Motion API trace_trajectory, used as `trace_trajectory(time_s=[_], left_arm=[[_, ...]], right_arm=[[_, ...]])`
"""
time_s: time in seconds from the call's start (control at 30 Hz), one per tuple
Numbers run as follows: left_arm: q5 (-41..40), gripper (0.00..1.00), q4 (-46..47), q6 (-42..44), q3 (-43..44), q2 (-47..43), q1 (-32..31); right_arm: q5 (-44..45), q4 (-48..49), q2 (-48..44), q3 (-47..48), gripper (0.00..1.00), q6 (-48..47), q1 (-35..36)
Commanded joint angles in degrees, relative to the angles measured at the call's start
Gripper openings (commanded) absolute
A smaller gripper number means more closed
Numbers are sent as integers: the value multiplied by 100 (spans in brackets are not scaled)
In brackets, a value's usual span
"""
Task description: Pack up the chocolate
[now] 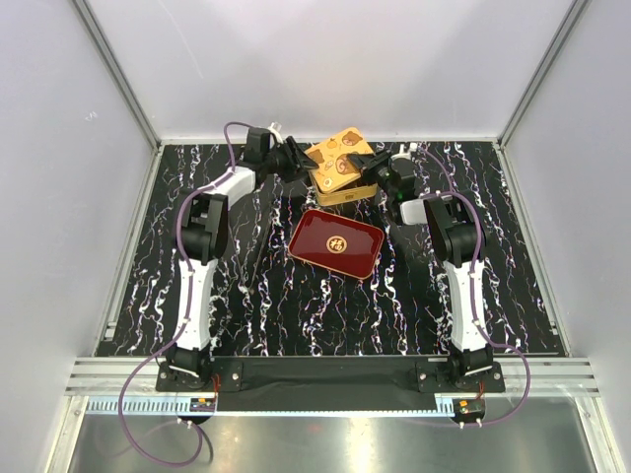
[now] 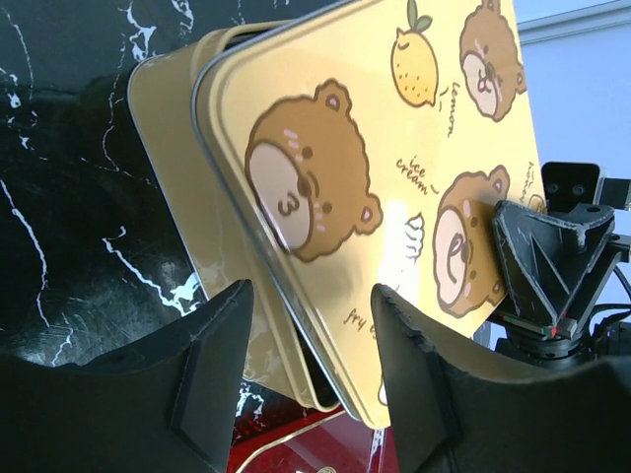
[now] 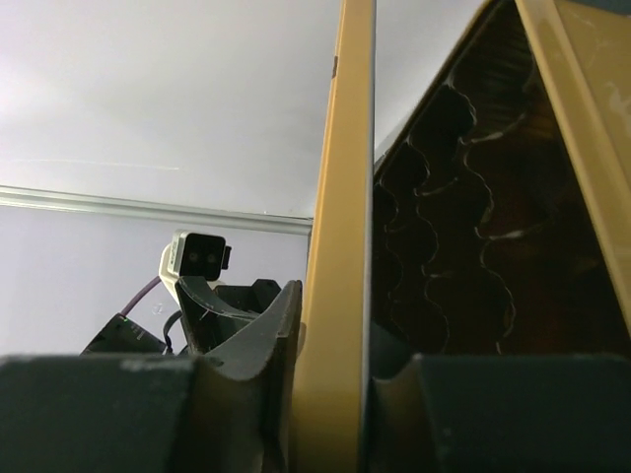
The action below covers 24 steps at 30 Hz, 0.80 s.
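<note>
One gold tin (image 1: 347, 191) stands at the far middle of the black marbled tabletop (image 1: 276, 305). One lid (image 1: 340, 158) is over it, tilted, with one side raised above the tin. One glossy red tray (image 1: 336, 242) lies just in front of the tin, nearer to the arm bases.

The right fingers (image 3: 246, 345) are clenched on the edge of the lid, which runs as a thin gold strip straight up between them. The left fingers (image 2: 212, 365) are released and spread apart. A corner of the tin and the lid's edge show in the gap between them.

In the left wrist view the lid carries three bear faces (image 2: 311, 172) and one lemon (image 2: 414, 59).

In the right wrist view the open side of the tin shows dark, scalloped cells (image 3: 444, 227). I cannot make out the chocolate in any view; the cells are in shadow, so I cannot tell if pieces lie in them.
</note>
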<state>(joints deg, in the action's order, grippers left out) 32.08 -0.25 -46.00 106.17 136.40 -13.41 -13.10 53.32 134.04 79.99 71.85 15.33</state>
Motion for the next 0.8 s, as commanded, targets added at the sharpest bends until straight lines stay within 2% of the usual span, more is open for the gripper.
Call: trace_trajectory(time_s=[0.0,0.27,0.47,0.77], left_arm=[[141,56,219,-14,281,62,14],[106,53,192,-41,369,202,14],[97,45,183,-94,519,282,14],[27,42,139,-76,633,291,14]], right_arm=[[-131,346,-150,-71,26,13,58],[-17,38,-404,-351,34,-251,49],[-78,-129,-545,-457,39,-391,-65],[-227,-814,-879,-458,42,-822,-294]])
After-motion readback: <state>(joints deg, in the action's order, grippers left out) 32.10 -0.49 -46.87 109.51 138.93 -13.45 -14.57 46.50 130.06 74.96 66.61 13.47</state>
